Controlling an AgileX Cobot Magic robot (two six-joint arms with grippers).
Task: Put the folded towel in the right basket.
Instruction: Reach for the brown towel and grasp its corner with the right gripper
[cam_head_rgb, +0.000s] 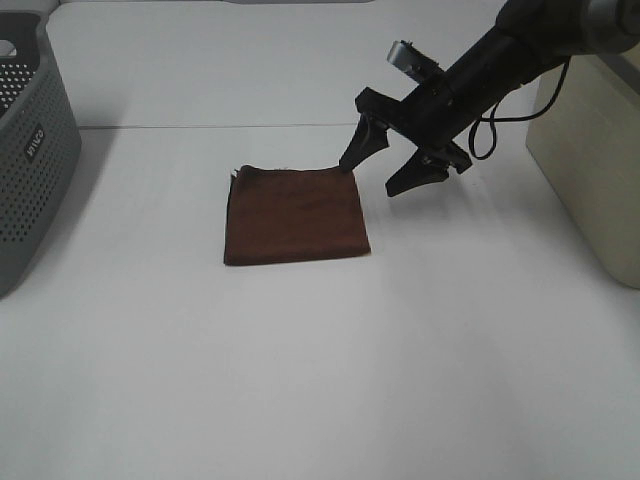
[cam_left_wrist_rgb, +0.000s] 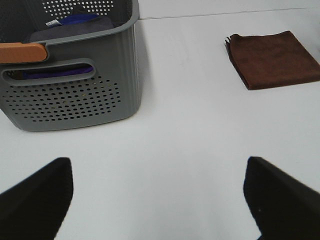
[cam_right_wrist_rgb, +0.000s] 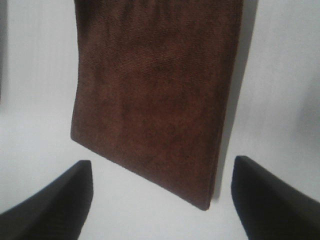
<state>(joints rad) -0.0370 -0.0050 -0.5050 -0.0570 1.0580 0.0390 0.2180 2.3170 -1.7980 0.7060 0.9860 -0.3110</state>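
A folded brown towel (cam_head_rgb: 295, 214) lies flat on the white table, near the middle. My right gripper (cam_head_rgb: 382, 172) is open and hovers just off the towel's far right corner, one fingertip (cam_head_rgb: 351, 158) close over that corner. In the right wrist view the towel (cam_right_wrist_rgb: 155, 95) fills the space ahead of the spread fingers (cam_right_wrist_rgb: 55, 200). The beige right basket (cam_head_rgb: 595, 170) stands at the right edge. My left gripper (cam_left_wrist_rgb: 157, 200) is open and empty over bare table; it is out of the high view. The towel also shows in the left wrist view (cam_left_wrist_rgb: 275, 59).
A grey perforated basket (cam_head_rgb: 28, 170) stands at the left edge; in the left wrist view (cam_left_wrist_rgb: 75, 100) it holds dark and purple cloth and an orange handle (cam_left_wrist_rgb: 22, 52). A black cable (cam_head_rgb: 490, 125) hangs from the right arm.
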